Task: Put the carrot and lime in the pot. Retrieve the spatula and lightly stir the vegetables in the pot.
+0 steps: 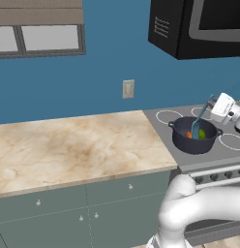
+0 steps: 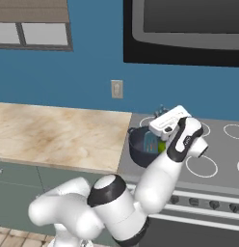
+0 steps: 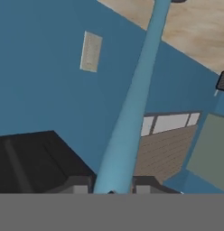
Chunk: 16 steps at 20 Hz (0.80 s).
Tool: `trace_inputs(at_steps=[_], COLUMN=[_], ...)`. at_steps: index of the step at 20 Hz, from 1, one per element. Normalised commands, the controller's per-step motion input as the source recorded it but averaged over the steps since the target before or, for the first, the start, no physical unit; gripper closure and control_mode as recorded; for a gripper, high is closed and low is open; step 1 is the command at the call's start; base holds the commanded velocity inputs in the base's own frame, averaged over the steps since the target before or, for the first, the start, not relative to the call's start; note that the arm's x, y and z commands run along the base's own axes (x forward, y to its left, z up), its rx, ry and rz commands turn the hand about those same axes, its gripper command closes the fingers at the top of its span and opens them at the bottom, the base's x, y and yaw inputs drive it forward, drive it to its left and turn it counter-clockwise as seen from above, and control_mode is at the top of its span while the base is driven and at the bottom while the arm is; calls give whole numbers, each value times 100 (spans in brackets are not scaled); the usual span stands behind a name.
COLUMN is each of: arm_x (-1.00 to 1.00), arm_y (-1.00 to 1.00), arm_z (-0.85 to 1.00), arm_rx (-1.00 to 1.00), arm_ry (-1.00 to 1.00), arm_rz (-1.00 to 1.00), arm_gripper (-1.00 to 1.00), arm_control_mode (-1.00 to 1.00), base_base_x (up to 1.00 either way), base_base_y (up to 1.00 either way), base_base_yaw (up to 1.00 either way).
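The pot [image 1: 195,135] sits on a front burner of the stove [image 1: 165,117], just right of the marble counter [image 1: 68,145]. Inside it lie the carrot [image 1: 188,135] and the lime [image 1: 202,133], side by side and close together. The spatula [image 1: 200,120] stands tilted in the pot, head down among them, handle rising up and right into the gripper [image 1: 213,102]. The fingers [image 3: 77,186] are pinched on the handle's upper end.

Judgement: both vegetables are in place and stirring is the step in hand. To do it well, keep the head low and sweep in small, slow arcs inside the wall, so nothing gets flicked over the rim and the pot is not shoved across the burner. The grip is far up the handle, so the head may swing wide; gentle wrist motion is advised.

The left base view gives the clearest look at the pot's contents and the spatula's lean. In the right base view the hand and forearm cover the right part of the pot, leaving its left part, the spatula's head and some green in view. The hand view looks along the handle, confirming the grip, with a wall outlet [image 3: 91,51] and a window [image 3: 170,122] behind.
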Motion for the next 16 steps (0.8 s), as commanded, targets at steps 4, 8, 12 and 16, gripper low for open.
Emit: trace_inputs(at_steps=[4,8,12,16], arm_x=[27,32,41,34], arm_y=[31,21,-9,-34], arm_z=[-18,-18,-25,-31], arm_rx=[0,0,0,-8], arm_ry=[-18,-18,-16,-18], arm_rz=[0,0,0,0], arm_gripper=[100,100,100,100], arm_control_mode=[-100,-100,-100,-100], base_base_x=[0,0,0,0], base_base_y=[0,0,0,0], base_base_yaw=[0,0,0,0])
